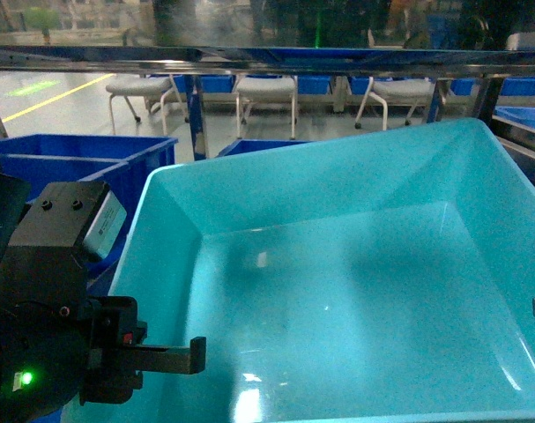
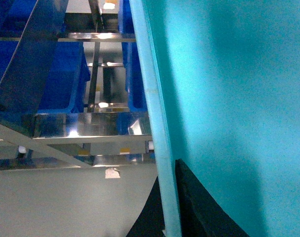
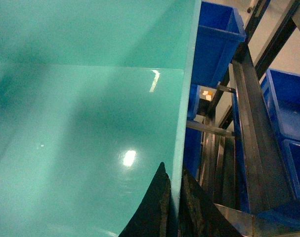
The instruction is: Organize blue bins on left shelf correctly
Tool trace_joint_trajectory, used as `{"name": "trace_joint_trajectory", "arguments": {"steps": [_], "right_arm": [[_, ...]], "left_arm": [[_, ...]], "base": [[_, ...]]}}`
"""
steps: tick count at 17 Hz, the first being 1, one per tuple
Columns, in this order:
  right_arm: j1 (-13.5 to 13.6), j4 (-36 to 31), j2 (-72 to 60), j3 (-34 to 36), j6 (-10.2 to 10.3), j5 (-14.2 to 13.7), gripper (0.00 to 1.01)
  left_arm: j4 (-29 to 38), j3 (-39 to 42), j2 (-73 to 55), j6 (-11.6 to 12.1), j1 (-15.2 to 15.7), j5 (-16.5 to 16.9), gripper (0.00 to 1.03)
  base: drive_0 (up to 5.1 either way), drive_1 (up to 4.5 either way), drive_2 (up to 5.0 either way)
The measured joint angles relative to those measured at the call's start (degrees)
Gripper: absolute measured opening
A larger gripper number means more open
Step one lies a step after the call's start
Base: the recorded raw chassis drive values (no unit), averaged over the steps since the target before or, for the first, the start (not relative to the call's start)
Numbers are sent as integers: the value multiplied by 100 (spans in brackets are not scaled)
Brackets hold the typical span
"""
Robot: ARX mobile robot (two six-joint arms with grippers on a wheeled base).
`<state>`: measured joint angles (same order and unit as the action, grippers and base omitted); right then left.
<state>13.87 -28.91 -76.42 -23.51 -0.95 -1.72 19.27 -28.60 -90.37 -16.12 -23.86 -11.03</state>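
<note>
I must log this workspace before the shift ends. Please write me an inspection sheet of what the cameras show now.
Surface: steel shelf rails, no table seen.
Job's things: turquoise bin empty, tilted, held at both side rims.
Clutter: royal-blue bins behind and beside the rack.
Grippers: left gripper shut on the bin's left rim; right gripper shut on its right rim.
Cables: nothing seen.
Surroundings: white chairs, grey floor with a yellow line.
</note>
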Motion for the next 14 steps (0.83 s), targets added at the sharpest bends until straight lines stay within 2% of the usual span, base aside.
{"name": "trace_joint_trajectory", "arguments": {"steps": [1,4,6,8,14], "right_arm": [[-22,-39,-13,2,7,-2,3],[-348,-330,-535,-7,31,-153,3],[-422,-267,-938,-208,136,-199,3],[-426,-177,-1338,-404,302,-232,3],[-407,-61,-1373,-428,328,-227,3]], "left_arm": [[-4,0,0,0,0,2,2],[-9,-492,-549,103,-22,127,2],[-35,-837,-914,197,-31,146,2],[-105,-1047,-1189,317,2,140,2],[-160,-1082,-1224,407,13,98,2]], "base": [[0,0,0],[0,0,0],[0,0,0],[0,0,0],[0,0,0]]}}
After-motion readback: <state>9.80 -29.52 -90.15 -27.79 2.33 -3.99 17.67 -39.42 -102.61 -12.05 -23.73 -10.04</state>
